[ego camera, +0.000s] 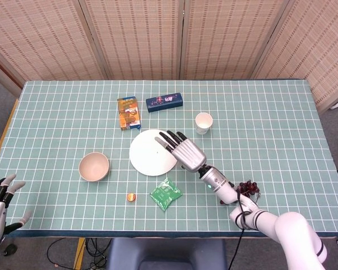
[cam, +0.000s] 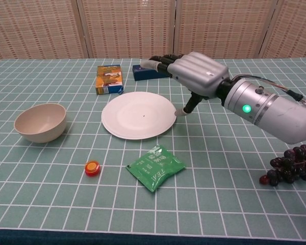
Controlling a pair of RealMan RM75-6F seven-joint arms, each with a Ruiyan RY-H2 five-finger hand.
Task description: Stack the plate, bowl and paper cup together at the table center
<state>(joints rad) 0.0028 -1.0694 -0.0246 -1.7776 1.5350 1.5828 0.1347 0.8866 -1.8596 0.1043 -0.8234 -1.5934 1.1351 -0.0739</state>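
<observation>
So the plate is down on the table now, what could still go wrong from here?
The right hand hangs open right over the plate, so pulling away carelessly could nudge it. The bowl and paper cup sit on opposite sides, and carrying the bowl over could brush the green packet or the small red cap.
</observation>
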